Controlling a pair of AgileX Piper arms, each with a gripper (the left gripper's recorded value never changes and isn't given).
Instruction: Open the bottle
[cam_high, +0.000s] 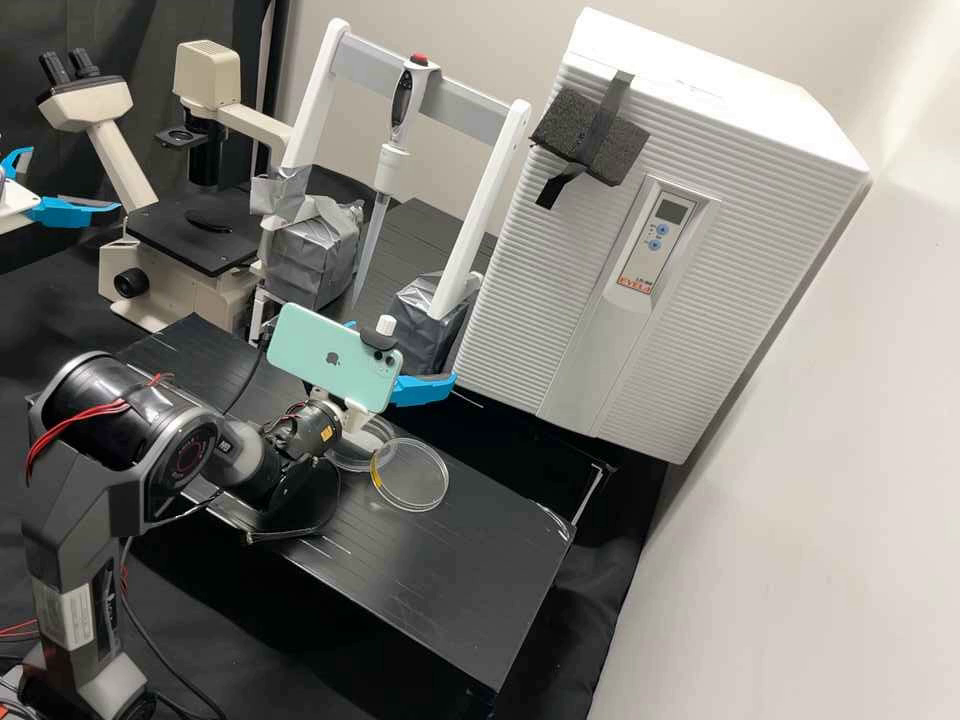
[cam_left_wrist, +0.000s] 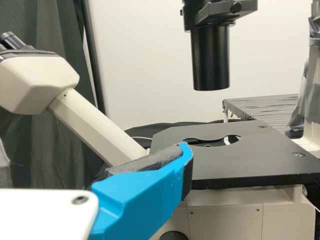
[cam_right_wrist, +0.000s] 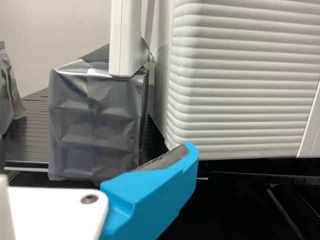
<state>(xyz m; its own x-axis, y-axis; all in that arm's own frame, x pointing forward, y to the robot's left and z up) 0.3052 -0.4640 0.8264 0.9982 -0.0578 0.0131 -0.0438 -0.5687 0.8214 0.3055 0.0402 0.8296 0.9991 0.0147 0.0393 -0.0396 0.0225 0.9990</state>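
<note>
Bottle (cam_high: 385, 325) — none shows; there is only the phone clamp's small white ribbed knob, peeking just over the mint-green phone (cam_high: 335, 355) fixed at my right wrist. The knob sits above the black platform (cam_high: 470, 570), near the taped block (cam_high: 425, 320) and the white ribbed cabinet (cam_high: 650, 250).

Right claw (cam_high: 428, 384): low over the platform, beside the taped block. It stands wide open, holding nothing.

Left claw (cam_high: 74, 180): well apart, beside the microscope (cam_high: 170, 250), spread wide, holding nothing.

A clear petri dish (cam_high: 410, 487) lies on the platform just below the right wrist; not part of this job.

Step, as I judge it: before any grip — no bottle in view, no twist begun. The next move calls for the bottle found and its body pinned steady in one claw. The other claw must come across from the microscope and close squarely on the cap. It then turns about the bottle's axis without tipping it or sweeping the dish.
</note>
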